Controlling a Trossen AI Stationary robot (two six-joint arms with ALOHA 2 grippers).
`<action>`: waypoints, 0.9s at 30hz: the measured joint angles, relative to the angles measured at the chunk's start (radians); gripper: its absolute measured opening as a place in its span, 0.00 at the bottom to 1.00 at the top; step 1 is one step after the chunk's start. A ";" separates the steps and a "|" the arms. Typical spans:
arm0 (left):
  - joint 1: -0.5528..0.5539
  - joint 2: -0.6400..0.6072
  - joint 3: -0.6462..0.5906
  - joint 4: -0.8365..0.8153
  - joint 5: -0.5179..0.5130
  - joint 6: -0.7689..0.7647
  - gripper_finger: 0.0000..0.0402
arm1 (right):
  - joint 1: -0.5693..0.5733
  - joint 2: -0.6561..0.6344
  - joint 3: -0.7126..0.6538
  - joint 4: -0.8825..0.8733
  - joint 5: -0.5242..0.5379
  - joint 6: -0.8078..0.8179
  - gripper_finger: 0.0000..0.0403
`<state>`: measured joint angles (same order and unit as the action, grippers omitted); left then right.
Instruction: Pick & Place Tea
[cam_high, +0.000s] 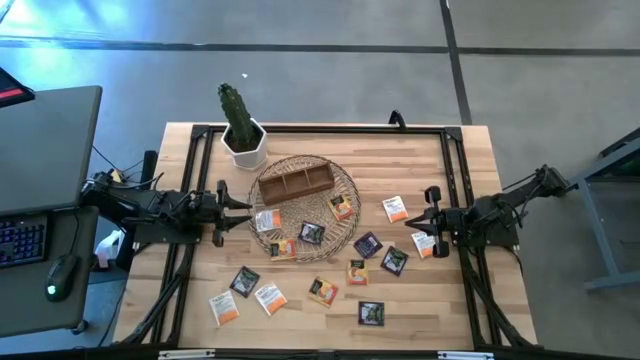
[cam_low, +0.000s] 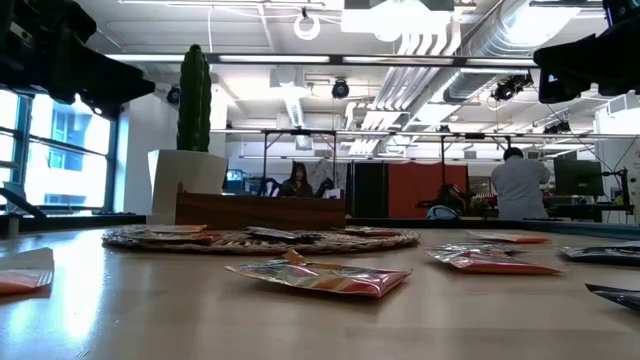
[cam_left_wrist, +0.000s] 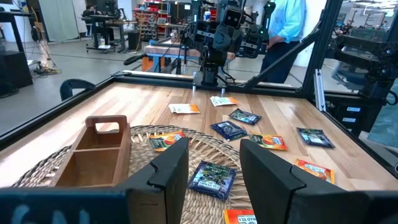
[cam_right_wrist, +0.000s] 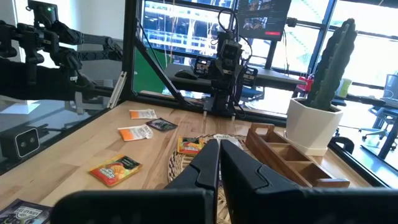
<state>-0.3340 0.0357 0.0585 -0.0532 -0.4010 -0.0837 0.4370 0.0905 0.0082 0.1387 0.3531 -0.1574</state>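
Left gripper (cam_left_wrist: 214, 171) w/ fingers apart, hovering short of dark purple paper tea sachet (cam_left_wrist: 212, 178) on round woven wicker mat (cam_high: 345, 212), prob. lining up a pick. Right gripper (cam_right_wrist: 219, 163) pinched together, empty, parked opp. side, away from brown wooden compartment box (cam_high: 295, 183).

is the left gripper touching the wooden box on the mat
Apart. The high view shows the left gripper short of the wooden box, with bare wicker mat between them.
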 joint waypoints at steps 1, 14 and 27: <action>0.000 0.000 0.000 0.000 0.000 0.000 0.36 | 0.000 0.000 0.000 0.000 0.000 0.000 0.03; 0.000 0.000 0.000 0.000 0.000 0.000 0.36 | 0.000 0.000 0.000 0.000 0.000 0.000 0.03; 0.000 0.000 0.000 0.000 0.000 0.000 0.36 | 0.000 0.000 0.000 0.009 0.022 -0.260 0.03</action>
<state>-0.3340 0.0360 0.0585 -0.0532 -0.4011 -0.0837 0.4366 0.0905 0.0082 0.1474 0.3754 -0.4174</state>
